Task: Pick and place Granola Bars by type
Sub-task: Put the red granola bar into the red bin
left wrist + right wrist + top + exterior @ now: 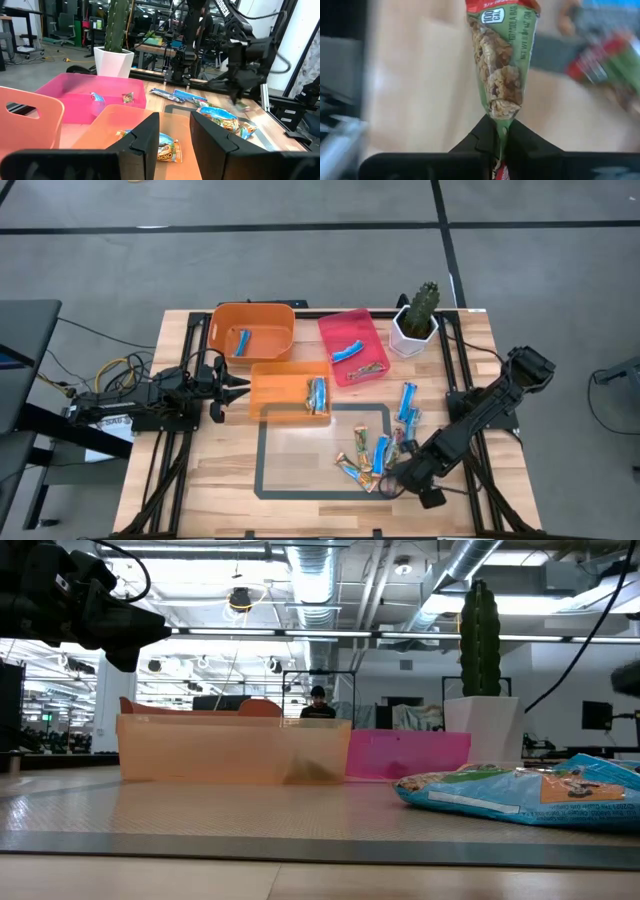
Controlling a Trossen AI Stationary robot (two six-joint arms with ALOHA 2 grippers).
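Observation:
Several granola bars, bright blue (407, 402) and multicoloured (352, 470), lie flat on the table at the front right. My right gripper (393, 480) is over them, shut on a green-and-red bar (502, 65). More bars (317, 395) lie in the low orange bin (280, 375). A blue bar (241, 340) lies in the rounded orange bin (222, 320). A blue bar (348, 350) and a multicoloured bar (367, 370) lie in the pink bin (330, 328). My left gripper (228, 387) is open and empty at the low orange bin's left side; in the left wrist view (172, 137) it points over that bin. My right gripper pinches the green bar's flat sealed end (501, 131) between its two fingers. The fingers lie in line with the bar, which reaches straight out beyond the fingertips. The table shows blurred behind it; whether the bar's far end is clear of the table I cannot tell.
A potted cactus (418, 315) stands at the back right beside the pink bin. A dark taped rectangle (262, 470) marks the table's front middle. In the low view a blue bar (520, 790) lies close by at the right, with the orange bin (235, 748) and the pink bin (408, 755) behind.

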